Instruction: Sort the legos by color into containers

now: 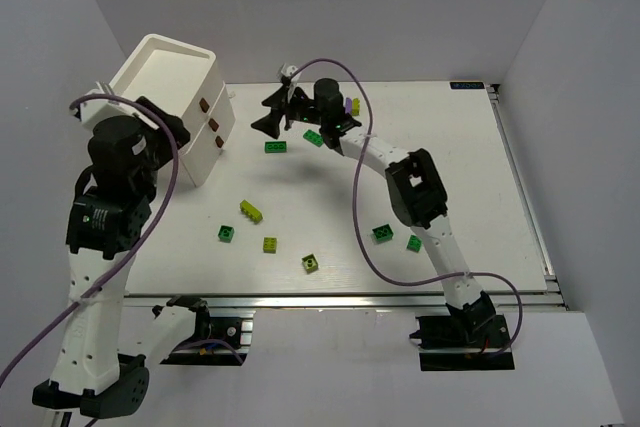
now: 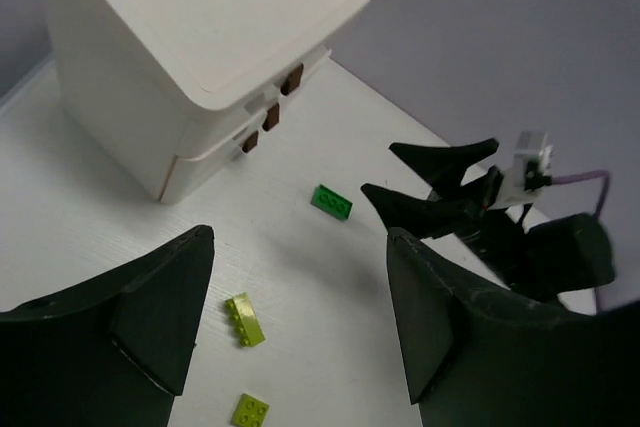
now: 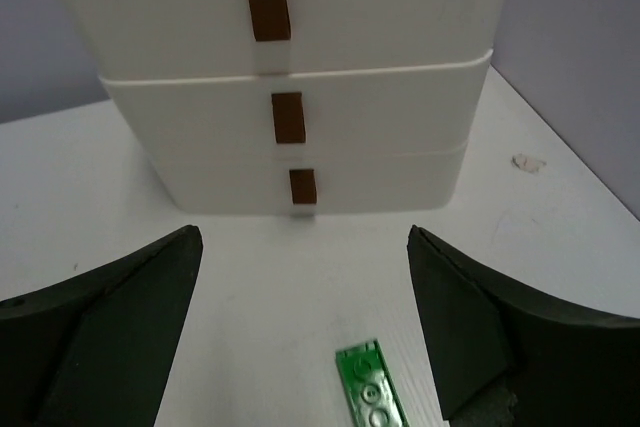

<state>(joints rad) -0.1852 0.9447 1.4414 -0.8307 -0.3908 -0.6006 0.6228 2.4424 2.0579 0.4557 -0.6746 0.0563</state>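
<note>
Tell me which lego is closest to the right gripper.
The dark green brick showing between the open right gripper's fingers in its wrist view, just before the containers; the other legos lie farther away.

A white table [image 1: 480,177], aluminium rail [image 1: 340,302] along its near edge.

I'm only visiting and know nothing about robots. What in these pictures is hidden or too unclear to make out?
1. Inside of the lower containers: every view, covered by the top container stacked on them.
2. Green lego: right wrist view, its near end cut off by the bottom edge.
3. Purple lego: top view, tiny and partly behind the right arm, so its shape is unclear.
</note>
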